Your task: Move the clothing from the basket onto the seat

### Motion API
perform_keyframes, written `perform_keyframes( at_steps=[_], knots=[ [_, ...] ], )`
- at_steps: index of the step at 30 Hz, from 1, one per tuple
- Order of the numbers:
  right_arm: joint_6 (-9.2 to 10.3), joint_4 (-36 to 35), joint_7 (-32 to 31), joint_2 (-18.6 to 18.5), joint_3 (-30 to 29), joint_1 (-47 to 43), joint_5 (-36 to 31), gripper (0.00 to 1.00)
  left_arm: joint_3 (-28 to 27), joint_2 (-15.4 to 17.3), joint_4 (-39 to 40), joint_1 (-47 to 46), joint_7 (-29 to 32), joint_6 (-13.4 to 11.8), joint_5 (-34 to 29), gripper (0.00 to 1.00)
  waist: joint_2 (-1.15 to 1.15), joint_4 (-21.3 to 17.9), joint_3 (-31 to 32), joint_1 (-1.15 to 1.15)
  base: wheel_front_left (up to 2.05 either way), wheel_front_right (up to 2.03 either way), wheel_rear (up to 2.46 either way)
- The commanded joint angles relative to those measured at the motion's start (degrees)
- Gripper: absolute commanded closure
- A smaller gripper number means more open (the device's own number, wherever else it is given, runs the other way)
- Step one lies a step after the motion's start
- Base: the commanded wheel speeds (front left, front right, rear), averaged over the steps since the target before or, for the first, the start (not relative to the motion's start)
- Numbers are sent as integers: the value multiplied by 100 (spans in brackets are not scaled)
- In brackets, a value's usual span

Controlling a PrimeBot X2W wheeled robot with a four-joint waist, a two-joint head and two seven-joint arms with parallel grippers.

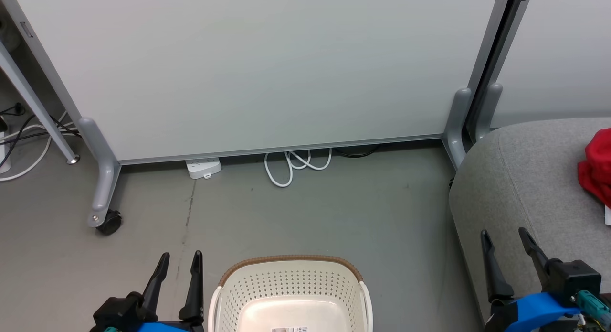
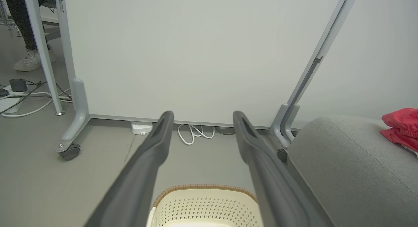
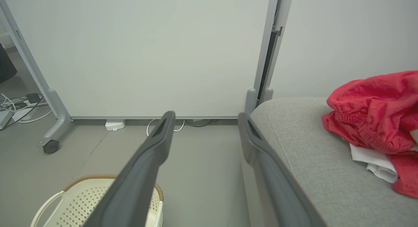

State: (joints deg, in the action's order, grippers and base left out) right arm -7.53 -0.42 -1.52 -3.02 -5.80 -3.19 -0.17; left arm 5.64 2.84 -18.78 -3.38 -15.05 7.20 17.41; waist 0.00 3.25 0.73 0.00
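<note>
The left gripper (image 1: pixel 181 254) and right gripper (image 1: pixel 503 231) flank the basket (image 1: pixel 291 260), fingers (image 1: pixel 194 284) parted, empty. The clothing (image 1: pixel 596 165), heaped on the seat (image 1: pixel 520 179) right of it, may slide if nudged.

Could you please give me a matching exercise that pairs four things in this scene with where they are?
Things:
1. clothing
2. basket
3. cable
4. caster

Places:
A. looped on the floor at the panel's lower edge
B. heaped on the seat
C. under the panel's leg
D. on the floor, left of the seat, visible part empty

Pairs: 1-B, 2-D, 3-A, 4-C
</note>
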Motion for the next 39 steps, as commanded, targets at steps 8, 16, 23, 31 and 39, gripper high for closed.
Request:
perform_keyframes(
  at_steps=[8,16,23,31,39],
  knots=[
    [-2,310,-5,15,1,-69,34,100,20,-22,-247,109,28,0,24,100,0,8,0,0,0,0,0],
    [-2,569,-76,24,-38,13,720,100,-68,-28,-315,149,193,2,592,100,0,-7,-4,0,0,0,0],
    [-1,635,-102,23,-26,98,1566,100,-181,-23,-233,99,387,5,1272,100,0,-25,-9,0,0,0,0],
    [0,716,-141,21,-24,197,2448,100,-303,-18,-148,45,588,8,1985,100,0,-47,-15,0,0,0,0],
    [0,797,-184,19,-29,289,3246,100,-411,-13,-71,-2,773,11,2631,100,0,-68,-21,0,0,0,0]
  ],
)
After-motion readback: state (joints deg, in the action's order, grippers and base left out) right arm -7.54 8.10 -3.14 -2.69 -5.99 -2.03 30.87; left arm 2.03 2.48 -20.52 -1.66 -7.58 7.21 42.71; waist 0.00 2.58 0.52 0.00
